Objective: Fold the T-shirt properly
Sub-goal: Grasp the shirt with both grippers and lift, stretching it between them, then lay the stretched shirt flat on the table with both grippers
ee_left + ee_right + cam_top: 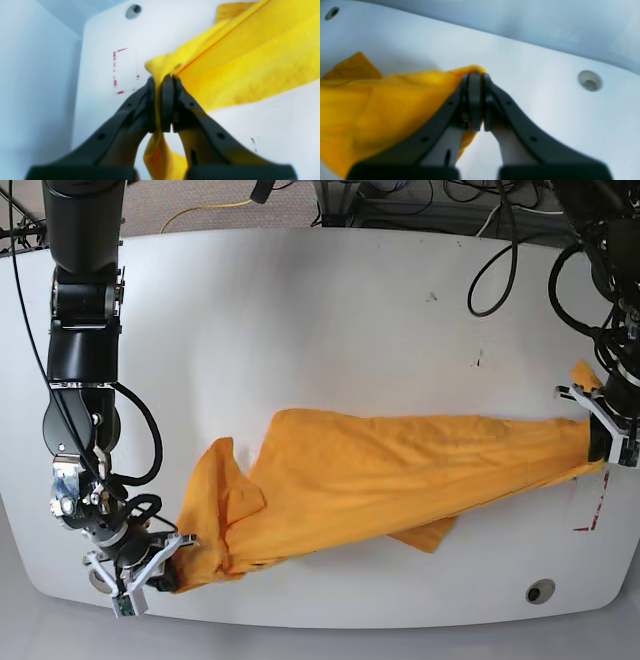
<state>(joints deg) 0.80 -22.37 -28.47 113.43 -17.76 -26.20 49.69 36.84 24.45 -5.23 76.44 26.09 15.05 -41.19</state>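
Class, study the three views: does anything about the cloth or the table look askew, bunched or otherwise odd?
Yes. The T-shirt is not lying flat: it is stretched into a twisted band between the left gripper and the right gripper, both shut on it. Near the right gripper it bunches into a crumpled flap. Nothing on the table looks spilled or damaged.

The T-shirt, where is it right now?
In the base view the T-shirt is stretched across the near half of the white table, pinched at one end by the right gripper and at the other by the left gripper.
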